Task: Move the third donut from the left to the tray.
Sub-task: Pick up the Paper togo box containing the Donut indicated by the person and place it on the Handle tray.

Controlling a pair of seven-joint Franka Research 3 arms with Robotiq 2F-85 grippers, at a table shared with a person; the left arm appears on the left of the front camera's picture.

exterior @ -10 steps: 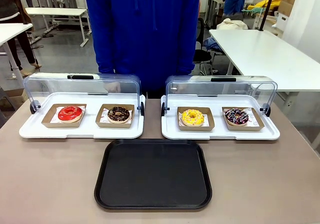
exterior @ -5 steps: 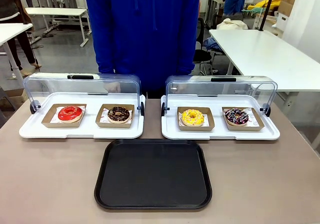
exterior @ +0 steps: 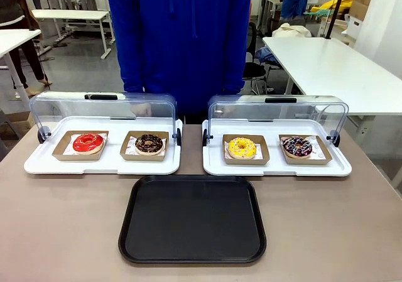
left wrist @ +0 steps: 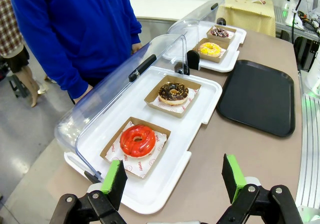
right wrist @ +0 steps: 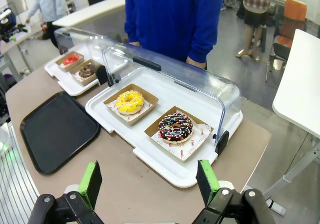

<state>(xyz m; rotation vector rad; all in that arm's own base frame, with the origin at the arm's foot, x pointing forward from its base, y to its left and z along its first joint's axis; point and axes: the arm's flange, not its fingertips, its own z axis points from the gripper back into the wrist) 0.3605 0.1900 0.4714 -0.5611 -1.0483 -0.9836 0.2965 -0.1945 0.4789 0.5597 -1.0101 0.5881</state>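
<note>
- The tray (exterior: 191, 222) lies on the tabletop (exterior: 63, 232), in the middle, on the robot's side.
- Behind it sit the left display tray (exterior: 100, 166) and the right display tray (exterior: 276, 169), side by side.
- The left display tray holds the first donut (exterior: 88, 142) and, to its right, the second donut (exterior: 149, 144).
- The third donut from the left (exterior: 242, 147) sits in the left half of the right display tray, with the fourth donut (exterior: 296, 146) to its right.
- A person (exterior: 179, 37) stands behind the tabletop.

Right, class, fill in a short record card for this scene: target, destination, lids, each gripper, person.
target: yellow donut, in a cardboard holder on the right display tray
destination: black tray, nearer the robot, donut not yet on it
lids: both swung open
left gripper: open, holding nothing
right gripper: open, holding nothing
person: standing at the far side, blue top
</note>
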